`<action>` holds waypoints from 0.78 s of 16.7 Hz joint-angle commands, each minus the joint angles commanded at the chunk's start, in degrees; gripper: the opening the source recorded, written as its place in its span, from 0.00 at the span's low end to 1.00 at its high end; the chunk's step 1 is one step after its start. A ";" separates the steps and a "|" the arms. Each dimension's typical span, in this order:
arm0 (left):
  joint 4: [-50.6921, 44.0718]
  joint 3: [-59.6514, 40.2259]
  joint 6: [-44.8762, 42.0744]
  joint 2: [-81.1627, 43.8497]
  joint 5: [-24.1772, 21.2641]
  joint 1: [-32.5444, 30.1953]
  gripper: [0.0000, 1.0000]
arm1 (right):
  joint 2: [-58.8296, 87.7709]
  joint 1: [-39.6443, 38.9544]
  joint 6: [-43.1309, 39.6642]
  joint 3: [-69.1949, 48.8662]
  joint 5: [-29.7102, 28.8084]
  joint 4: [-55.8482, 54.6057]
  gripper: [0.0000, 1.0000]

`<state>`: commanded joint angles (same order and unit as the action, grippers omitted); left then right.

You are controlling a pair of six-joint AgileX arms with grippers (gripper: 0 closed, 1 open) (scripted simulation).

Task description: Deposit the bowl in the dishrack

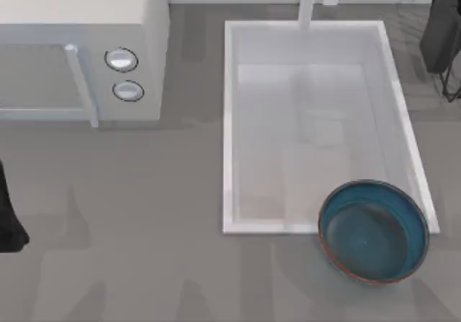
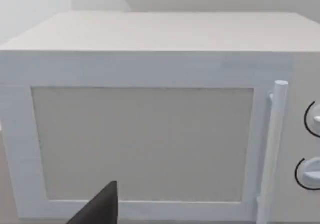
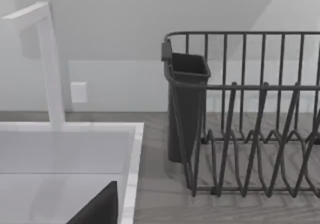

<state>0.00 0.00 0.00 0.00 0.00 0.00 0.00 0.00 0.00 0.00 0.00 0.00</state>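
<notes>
The bowl (image 1: 374, 231) sat tilted over the near right corner of the white basin (image 1: 229, 127), ungripped, so the task stood at its very start. The left arm (image 1: 10, 214) waited at the worktop's (image 1: 144, 214) left edge; I could not tell either gripper's state. Next, an arm needed to reach the bowl's rim, then carry it to the dishrack (image 3: 250, 134). No writing was readable.

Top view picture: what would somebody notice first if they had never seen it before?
Probably the shiny teal-blue bowl, sitting over the near right corner of the big white sink, partly on its rim. Next comes the white microwave at the table's far left, with two round knobs. The dark wire dishrack stands to the right of the sink, with nothing in it yet.
</notes>
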 joint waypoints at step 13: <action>0.00 0.00 0.00 0.00 0.00 0.00 1.00 | 39.03 -10.22 10.68 -29.62 -1.17 29.26 1.00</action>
<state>0.00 0.00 0.00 0.00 0.00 0.00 39.03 -10.22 10.68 -29.62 -1.17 29.26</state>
